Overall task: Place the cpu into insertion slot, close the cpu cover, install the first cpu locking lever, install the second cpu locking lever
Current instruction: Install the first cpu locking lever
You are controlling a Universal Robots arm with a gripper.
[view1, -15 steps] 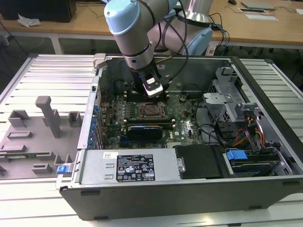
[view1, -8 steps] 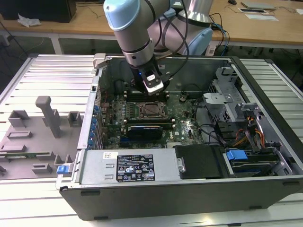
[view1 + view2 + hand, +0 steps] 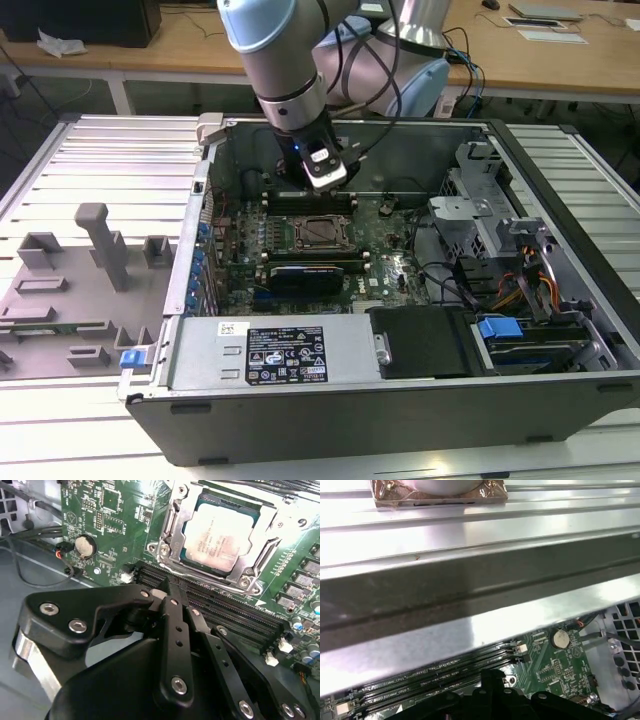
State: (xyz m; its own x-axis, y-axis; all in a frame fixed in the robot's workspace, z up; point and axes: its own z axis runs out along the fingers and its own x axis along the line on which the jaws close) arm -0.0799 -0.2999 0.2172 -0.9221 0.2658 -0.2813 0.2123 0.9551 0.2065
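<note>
Motherboard work stood well along inside the open black computer case [image 3: 400, 420], which lay on its side on a ribbed grey metal table [image 3: 110, 160]. The small square cpu with its dull silver-grey top [image 3: 218, 542] sat flat in the insertion slot, the square metal-rimmed socket [image 3: 172, 555] on the green circuit board [image 3: 107, 520]. The cpu cover, a thin silver-grey windowed frame plate [image 3: 267, 522], lay down around the chip's edges, the chip's top showing through its window. In the exterior view the same socket [image 3: 322, 232] appeared near the middle of the board, and the chip's state could not be told there.

The black gripper [image 3: 172, 587] hung just above the long black memory slots [image 3: 225, 612] beside the socket, apart from the cpu and touching nothing visible. Its fingers [image 3: 176, 625] were pressed together at the tips with no gap and held nothing. In the exterior view the grey arm's wrist [image 3: 300, 110] reached down into the case, its gripper [image 3: 325, 168] poised just behind the socket.

A round silver coin battery [image 3: 84, 545] sat on the board, well apart from the socket, and showed in the first wrist view too [image 3: 560, 638], below a broad metal wall of the case [image 3: 470, 580]. Grey moulded fixtures [image 3: 100, 250] stood on the table at the exterior view's left.
</note>
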